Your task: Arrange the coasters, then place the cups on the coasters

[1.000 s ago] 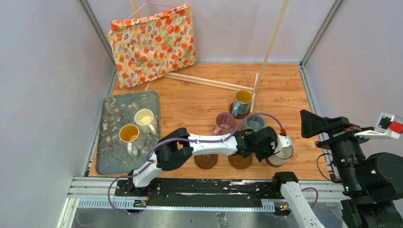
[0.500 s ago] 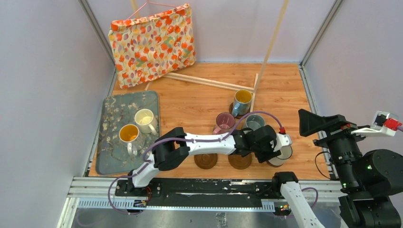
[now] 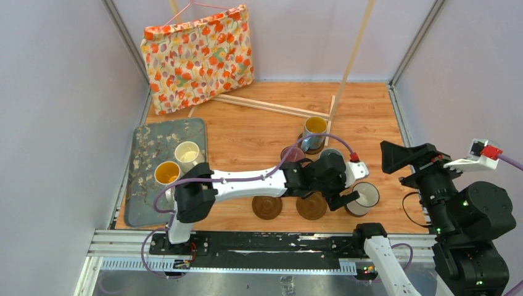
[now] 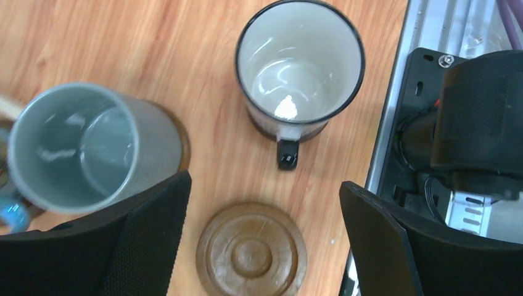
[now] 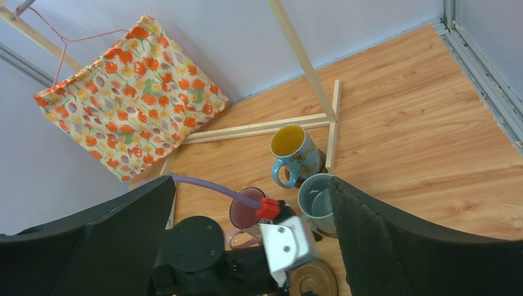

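The white cup with a dark rim (image 4: pixel 300 61) stands on a coaster at the near right, also seen from above as the white cup (image 3: pixel 365 196). My left gripper (image 4: pixel 265 240) is open just left of it and holds nothing; a bare coaster (image 4: pixel 251 253) lies under the gap. From above, the left gripper (image 3: pixel 333 194) hovers over that coaster (image 3: pixel 311 206), with a second bare coaster (image 3: pixel 267 207) to its left. The grey-blue cup (image 4: pixel 80 148) sits on a coaster (image 4: pixel 183 143). Behind are the pink cup (image 5: pixel 247 213) and the blue cup (image 5: pixel 296 151). My right gripper (image 3: pixel 402 159) hangs open and raised at the right.
A grey floral mat (image 3: pixel 145 154) at the left carries a cream cup (image 3: pixel 187 153) and a pale cup with orange inside (image 3: pixel 166 174). Thin wooden sticks (image 3: pixel 271 106) and a flowered cloth bag (image 3: pixel 197 55) stand at the back. A metal rail (image 3: pixel 247 243) runs along the near edge.
My left gripper has opened, let go of the white cup on its coaster and drawn back to the left. The right arm has shifted slightly left.
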`<act>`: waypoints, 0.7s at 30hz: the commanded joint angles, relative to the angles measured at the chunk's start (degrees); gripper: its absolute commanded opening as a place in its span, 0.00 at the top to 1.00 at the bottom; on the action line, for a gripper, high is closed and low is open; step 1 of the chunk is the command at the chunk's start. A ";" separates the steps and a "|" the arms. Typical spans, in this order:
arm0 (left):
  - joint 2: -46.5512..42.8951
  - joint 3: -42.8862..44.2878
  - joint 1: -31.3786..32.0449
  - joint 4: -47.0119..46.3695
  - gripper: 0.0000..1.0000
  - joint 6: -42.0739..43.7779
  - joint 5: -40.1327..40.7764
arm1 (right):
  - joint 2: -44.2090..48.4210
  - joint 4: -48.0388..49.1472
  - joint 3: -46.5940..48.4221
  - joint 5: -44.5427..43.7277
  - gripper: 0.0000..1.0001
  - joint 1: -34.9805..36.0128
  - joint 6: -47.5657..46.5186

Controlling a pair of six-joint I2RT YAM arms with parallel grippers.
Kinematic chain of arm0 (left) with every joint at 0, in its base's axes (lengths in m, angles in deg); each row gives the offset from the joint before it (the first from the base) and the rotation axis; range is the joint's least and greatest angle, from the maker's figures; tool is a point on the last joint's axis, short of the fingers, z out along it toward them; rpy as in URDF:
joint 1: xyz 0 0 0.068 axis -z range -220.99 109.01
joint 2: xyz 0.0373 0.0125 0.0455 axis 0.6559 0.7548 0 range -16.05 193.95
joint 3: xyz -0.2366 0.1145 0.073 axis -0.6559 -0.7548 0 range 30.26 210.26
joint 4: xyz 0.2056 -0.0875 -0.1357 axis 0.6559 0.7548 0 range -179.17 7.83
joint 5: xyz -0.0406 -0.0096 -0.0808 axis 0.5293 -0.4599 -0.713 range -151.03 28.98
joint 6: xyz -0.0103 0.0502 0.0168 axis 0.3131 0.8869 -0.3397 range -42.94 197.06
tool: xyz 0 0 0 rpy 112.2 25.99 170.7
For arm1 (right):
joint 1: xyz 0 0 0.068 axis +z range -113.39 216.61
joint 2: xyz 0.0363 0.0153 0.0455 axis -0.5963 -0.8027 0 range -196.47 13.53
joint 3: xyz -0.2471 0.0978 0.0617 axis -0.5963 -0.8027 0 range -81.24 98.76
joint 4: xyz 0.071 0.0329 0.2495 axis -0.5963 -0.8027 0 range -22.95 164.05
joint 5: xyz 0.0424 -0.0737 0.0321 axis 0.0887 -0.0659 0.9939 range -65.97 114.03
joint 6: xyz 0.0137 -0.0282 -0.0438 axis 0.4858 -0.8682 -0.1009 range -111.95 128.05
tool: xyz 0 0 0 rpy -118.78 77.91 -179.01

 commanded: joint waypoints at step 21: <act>-36.17 -29.03 -8.73 13.09 0.00 -22.53 40.33 | -1.97 6.31 -13.22 1.00 0.00 0.87 -1.33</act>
